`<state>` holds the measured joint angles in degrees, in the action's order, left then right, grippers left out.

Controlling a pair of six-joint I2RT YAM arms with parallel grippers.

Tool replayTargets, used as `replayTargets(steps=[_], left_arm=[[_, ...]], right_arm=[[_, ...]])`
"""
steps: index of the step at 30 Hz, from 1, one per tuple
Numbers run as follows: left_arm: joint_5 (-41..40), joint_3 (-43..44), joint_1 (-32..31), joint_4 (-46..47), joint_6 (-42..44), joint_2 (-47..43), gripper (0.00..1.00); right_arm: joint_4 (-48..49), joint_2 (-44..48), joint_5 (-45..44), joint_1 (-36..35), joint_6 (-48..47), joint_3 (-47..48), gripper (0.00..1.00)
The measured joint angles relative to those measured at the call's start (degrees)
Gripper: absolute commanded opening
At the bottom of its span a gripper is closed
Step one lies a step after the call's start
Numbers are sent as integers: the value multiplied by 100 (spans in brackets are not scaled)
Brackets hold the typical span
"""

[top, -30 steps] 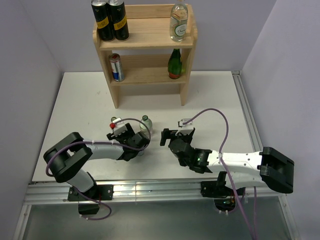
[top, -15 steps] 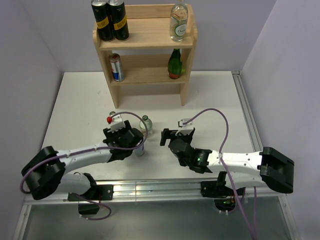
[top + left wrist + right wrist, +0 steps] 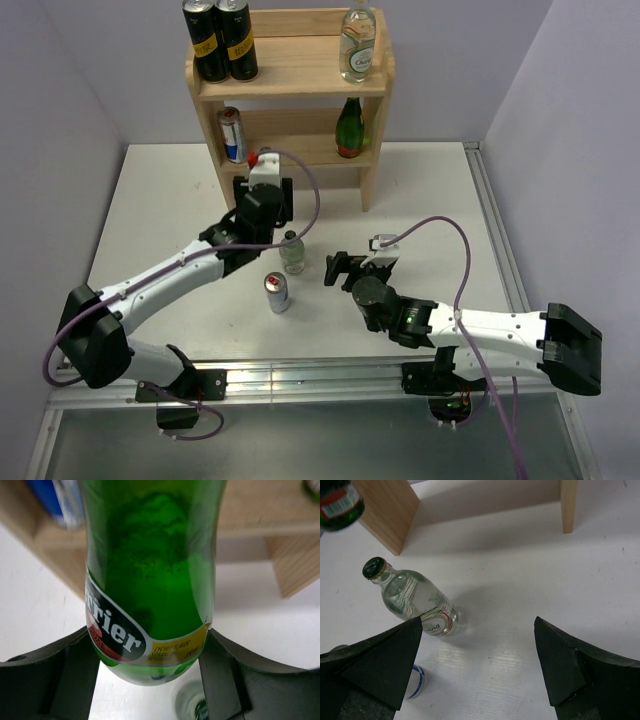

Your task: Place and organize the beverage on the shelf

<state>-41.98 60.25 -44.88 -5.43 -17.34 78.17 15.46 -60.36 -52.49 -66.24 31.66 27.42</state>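
Hovering open and empty, my right hand point(image 3: 477, 665) is nearest; the can point(image 3: 277, 292) and clear bottle point(image 3: 291, 252) stand on the table point(image 3: 150, 220) beyond. Farther on, my left hand point(image 3: 262, 200) grips the green bottle point(image 3: 150, 570), raised before the shelf point(image 3: 295, 60). Carrying step, I judge; next it needs sliding upright into the middle tier.

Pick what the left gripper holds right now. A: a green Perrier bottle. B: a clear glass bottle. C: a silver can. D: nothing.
A: the left wrist view shows the green Perrier bottle clamped in the left gripper, while the clear bottle and the can stand free on the table.
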Motion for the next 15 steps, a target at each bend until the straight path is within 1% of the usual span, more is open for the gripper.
replayTargets(steps=[4, 8, 12, 15], left_arm=[[407, 767, 313, 87, 339, 417, 0], [787, 1394, 542, 68, 481, 986, 0], [1187, 2129, 636, -44, 535, 1674, 0], [1462, 2612, 638, -286, 562, 2031, 0]], right_arm=[[-72, 192, 0, 0, 2, -11, 100], [-236, 428, 22, 0, 26, -13, 100], [-374, 743, 68, 0, 33, -85, 100], [-450, 903, 68, 0, 28, -162, 100]])
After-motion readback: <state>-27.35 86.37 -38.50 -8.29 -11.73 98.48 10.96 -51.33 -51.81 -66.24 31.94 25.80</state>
